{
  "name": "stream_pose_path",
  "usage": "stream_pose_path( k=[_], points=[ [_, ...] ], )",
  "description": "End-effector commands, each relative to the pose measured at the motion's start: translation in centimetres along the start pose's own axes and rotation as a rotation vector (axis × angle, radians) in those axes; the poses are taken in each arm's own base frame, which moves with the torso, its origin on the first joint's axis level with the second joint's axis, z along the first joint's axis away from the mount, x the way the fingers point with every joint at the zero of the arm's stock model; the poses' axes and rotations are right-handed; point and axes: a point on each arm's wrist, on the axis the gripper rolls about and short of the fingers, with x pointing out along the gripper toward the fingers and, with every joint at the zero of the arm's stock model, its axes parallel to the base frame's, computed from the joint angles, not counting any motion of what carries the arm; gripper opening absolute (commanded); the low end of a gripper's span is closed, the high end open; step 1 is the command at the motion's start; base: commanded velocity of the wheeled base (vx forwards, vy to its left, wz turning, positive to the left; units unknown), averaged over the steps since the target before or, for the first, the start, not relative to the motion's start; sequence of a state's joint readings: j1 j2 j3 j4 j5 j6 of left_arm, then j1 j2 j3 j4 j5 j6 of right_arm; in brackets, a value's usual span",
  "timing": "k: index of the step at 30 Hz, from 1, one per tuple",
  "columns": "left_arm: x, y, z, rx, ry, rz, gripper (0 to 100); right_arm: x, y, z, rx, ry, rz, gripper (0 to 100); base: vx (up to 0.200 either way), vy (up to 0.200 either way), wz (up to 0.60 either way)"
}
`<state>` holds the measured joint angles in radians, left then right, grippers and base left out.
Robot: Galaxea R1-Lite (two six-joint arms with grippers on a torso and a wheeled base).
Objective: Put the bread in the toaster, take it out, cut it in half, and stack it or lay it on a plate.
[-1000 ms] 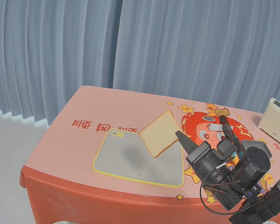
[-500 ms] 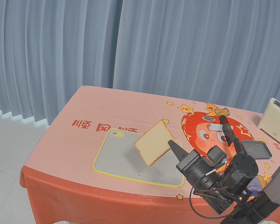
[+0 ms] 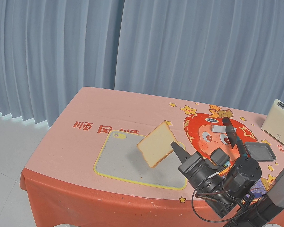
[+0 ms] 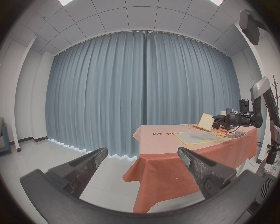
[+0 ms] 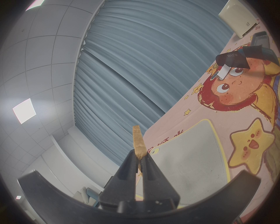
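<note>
Bread lowered toward cutting board, its edge clamped in right claw, left claw apart

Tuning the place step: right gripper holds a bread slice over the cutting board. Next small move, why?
Probably lower the right gripper and lay the bread slice flat on the cutting board: it hangs tilted above the board, pinched by one edge, uncut.
</note>
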<state>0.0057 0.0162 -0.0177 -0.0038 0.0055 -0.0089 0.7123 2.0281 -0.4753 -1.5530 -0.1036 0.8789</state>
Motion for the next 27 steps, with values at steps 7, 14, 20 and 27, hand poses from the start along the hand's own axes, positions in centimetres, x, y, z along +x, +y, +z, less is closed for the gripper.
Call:
stream_pose_path(
  k=[7,14,20,27],
  points=[
    [0.0,0.0,-0.5,0.000,0.001,0.001,100,-0.1,0.1,-0.2,0.002,0.000,0.000,0,0.000,0.000,0.00],
    [0.0,0.0,-0.5,0.000,0.001,0.003,100,0.8,0.3,-0.8,-0.008,0.013,0.011,0,0.000,0.000,0.00],
    [0.0,0.0,-0.5,0.000,0.001,0.001,100,1.9,-1.7,-2.5,-0.006,0.047,-0.044,0,0.000,0.000,0.00],
    [0.0,0.0,-0.5,0.000,0.001,0.001,100,2.7,-2.7,-3.2,-0.005,0.030,-0.080,0,0.000,0.000,0.00]
  ],
)
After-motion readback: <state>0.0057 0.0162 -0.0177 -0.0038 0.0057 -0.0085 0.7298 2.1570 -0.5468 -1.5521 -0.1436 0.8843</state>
